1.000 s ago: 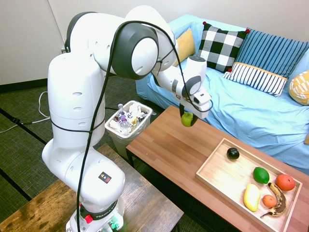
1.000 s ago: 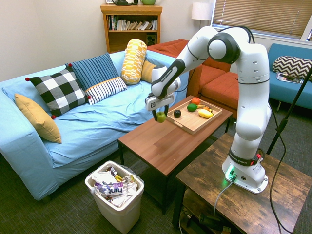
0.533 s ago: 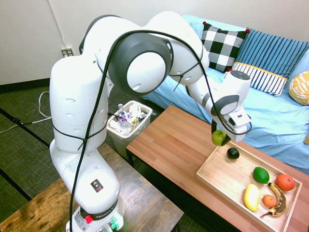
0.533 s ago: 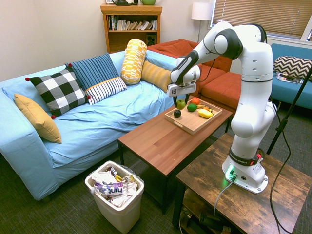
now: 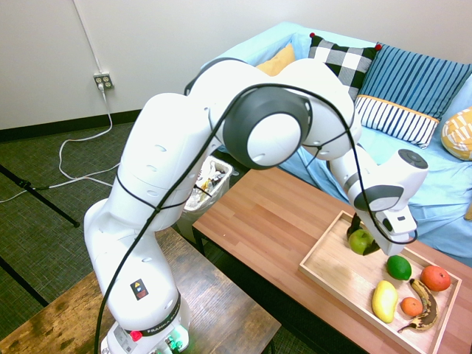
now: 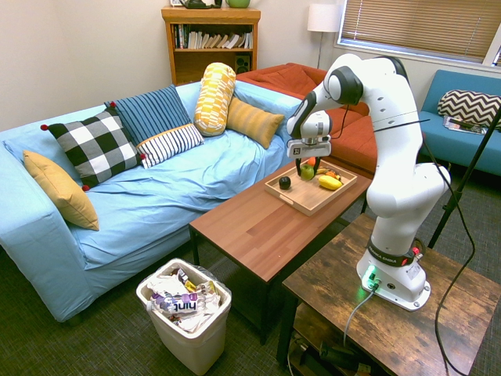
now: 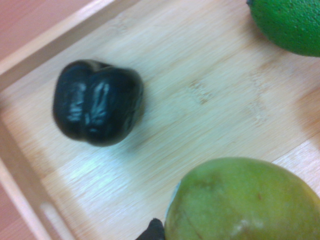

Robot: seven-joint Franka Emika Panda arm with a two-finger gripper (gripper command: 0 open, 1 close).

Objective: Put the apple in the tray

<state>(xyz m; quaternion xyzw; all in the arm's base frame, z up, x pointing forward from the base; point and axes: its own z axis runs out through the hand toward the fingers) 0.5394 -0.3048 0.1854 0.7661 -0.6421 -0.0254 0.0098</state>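
Since the earlier frame the arm has swung across the bench (image 5: 265,221) from its end by the waste bin (image 6: 185,313) to the tray (image 5: 332,276), carrying the apple (image 5: 361,240) with it and coming lower. Lowest in the first exterior view, at lower right, a yellow fruit (image 5: 384,301), a small orange one (image 5: 411,306) and a browned banana (image 5: 425,306) lie in the tray's near part. Just above them sit the dark green lime-like fruit (image 5: 399,267) and a larger orange fruit (image 5: 435,277). Right of centre, the claw (image 5: 363,237) points straight down, shut on the apple, which hangs over the tray's inner end (whether it touches the wood cannot be told). In the wrist view the apple (image 7: 245,200) fills the lower right, the near-black avocado (image 7: 97,107) lies on the pale wood at left, well apart from it, and the lime-like fruit (image 7: 290,22) shows at upper right. Beyond the bench, across the upper right, is the blue sofa (image 5: 413,177) with its checked cushion (image 5: 339,55) and striped cushions (image 5: 409,81).
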